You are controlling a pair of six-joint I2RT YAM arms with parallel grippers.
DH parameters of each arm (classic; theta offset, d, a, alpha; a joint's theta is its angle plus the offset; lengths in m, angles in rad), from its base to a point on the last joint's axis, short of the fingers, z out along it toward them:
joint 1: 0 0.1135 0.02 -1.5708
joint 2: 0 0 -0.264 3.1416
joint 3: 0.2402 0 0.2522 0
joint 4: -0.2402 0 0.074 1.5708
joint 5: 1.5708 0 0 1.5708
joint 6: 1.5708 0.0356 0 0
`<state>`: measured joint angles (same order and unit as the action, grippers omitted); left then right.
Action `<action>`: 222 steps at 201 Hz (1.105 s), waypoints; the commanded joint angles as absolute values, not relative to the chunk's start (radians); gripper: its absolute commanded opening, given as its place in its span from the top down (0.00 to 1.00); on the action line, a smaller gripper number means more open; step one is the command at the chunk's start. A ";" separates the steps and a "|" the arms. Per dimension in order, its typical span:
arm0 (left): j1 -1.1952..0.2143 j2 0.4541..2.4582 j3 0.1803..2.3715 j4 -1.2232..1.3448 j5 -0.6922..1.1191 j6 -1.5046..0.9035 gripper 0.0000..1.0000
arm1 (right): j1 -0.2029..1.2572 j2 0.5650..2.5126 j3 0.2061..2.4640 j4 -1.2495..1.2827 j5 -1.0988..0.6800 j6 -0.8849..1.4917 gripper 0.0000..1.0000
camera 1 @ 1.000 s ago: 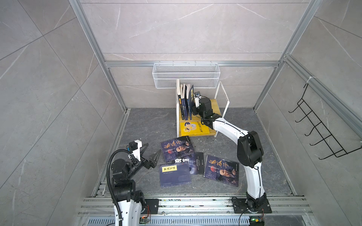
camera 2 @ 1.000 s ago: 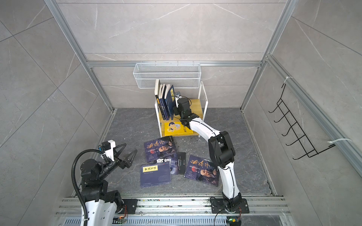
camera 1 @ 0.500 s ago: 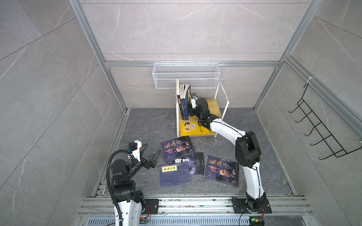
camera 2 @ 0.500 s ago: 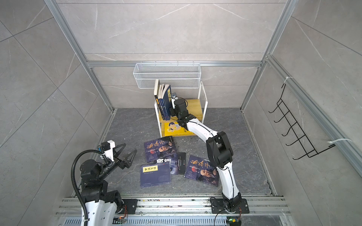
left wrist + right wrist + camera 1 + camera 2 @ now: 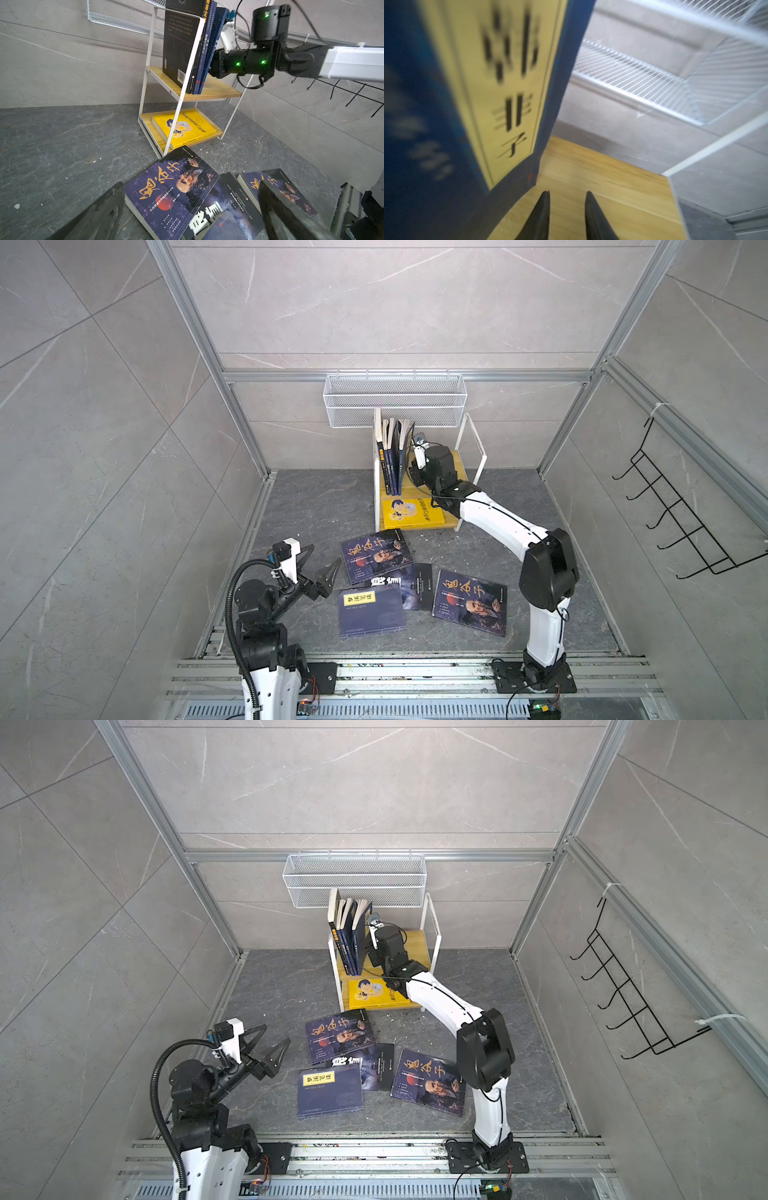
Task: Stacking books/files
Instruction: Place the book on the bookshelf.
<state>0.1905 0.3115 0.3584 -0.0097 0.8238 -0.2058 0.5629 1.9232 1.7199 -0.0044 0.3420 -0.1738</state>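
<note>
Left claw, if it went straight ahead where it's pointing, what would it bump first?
Probably the white-framed shelf; the open left claw points at it, though depth is hard to judge.

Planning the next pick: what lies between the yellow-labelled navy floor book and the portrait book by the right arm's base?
The black book, partly under the navy book, shown in both top views.

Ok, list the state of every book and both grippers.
Upright books, standing on the upper shelf, tilted.
Yellow book, flat on the lower shelf.
Rack-side portrait book, flat on the floor.
Other portrait book, flat on the floor.
Black book, flat, partly covered.
Labelled navy book, flat on the floor.
Left gripper, open, empty.
Right gripper, open, empty.
</note>
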 commanded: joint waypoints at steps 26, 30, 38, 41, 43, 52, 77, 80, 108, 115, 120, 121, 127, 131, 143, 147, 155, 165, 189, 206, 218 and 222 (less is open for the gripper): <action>0.195 0.308 0.374 0.003 0.843 -0.201 0.00 | 0.568 1.799 1.703 -0.058 0.350 -0.171 0.68; 0.194 0.304 0.373 0.006 0.843 -0.203 0.00 | 0.568 1.804 1.720 -0.069 0.346 -0.165 0.68; 0.194 0.301 0.368 0.018 0.848 -0.210 0.00 | 0.568 1.818 1.750 -0.082 0.342 -0.146 0.68; 0.195 0.301 0.368 0.020 0.850 -0.210 0.00 | 0.567 1.822 1.761 -0.083 0.340 -0.139 0.68; 0.195 0.301 0.368 0.020 0.850 -0.212 0.00 | 0.567 1.825 1.764 -0.084 0.338 -0.137 0.68; 0.199 0.304 0.371 0.017 0.849 -0.211 0.00 | 0.569 1.840 1.800 -0.094 0.326 -0.121 0.68; 0.200 0.301 0.380 -0.007 0.841 -0.194 0.00 | 0.580 1.901 1.920 -0.134 0.305 -0.108 0.69; 0.199 0.300 0.378 -0.004 0.843 -0.196 0.00 | 0.582 1.909 1.933 -0.141 0.305 -0.110 0.69; 0.202 0.310 0.381 -0.001 0.843 -0.198 0.00 | 0.605 1.959 2.014 -0.171 0.304 -0.107 0.69; 0.202 0.310 0.383 -0.005 0.841 -0.195 0.00 | 0.614 1.971 2.034 -0.180 0.300 -0.104 0.69; 0.201 0.309 0.382 -0.006 0.839 -0.194 0.00 | 0.619 1.980 2.049 -0.187 0.293 -0.106 0.69; 0.201 0.308 0.380 -0.005 0.840 -0.195 0.00 | 0.620 1.982 2.053 -0.188 0.292 -0.107 0.69; 0.200 0.303 0.378 -0.001 0.841 -0.196 0.00 | 0.628 1.993 2.069 -0.194 0.289 -0.111 0.69; 0.199 0.301 0.374 0.003 0.843 -0.198 0.00 | 0.633 1.999 2.079 -0.196 0.288 -0.117 0.69; 0.199 0.302 0.373 0.010 0.849 -0.204 0.00 | 0.651 2.016 2.104 -0.200 0.292 -0.128 0.69; 0.199 0.305 0.374 0.010 0.848 -0.205 0.00 | 0.654 2.022 2.112 -0.201 0.297 -0.128 0.69; 0.201 0.310 0.377 0.002 0.845 -0.202 0.00 | 0.662 2.030 2.128 -0.206 0.299 -0.127 0.69; 0.202 0.310 0.383 -0.012 0.839 -0.195 0.00 | 0.671 2.043 2.154 -0.216 0.295 -0.126 0.69; 0.198 0.300 0.373 0.010 0.849 -0.206 0.00 | 0.692 2.074 2.205 -0.238 0.297 -0.157 0.69; 0.202 0.310 0.378 0.003 0.845 -0.204 0.00 | 0.699 2.081 2.223 -0.247 0.310 -0.170 0.69; 0.200 0.306 0.379 -0.003 0.843 -0.200 0.00 | 0.703 2.082 2.228 -0.250 0.307 -0.178 0.69; 0.198 0.304 0.377 -0.003 0.842 -0.199 0.00 | 0.703 2.080 2.230 -0.253 0.307 -0.183 0.69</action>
<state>0.1970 0.3099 0.3584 -0.0238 0.8230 -0.2054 0.6819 2.0586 2.1899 -0.2260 0.3153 -0.1509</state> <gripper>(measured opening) 0.997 0.311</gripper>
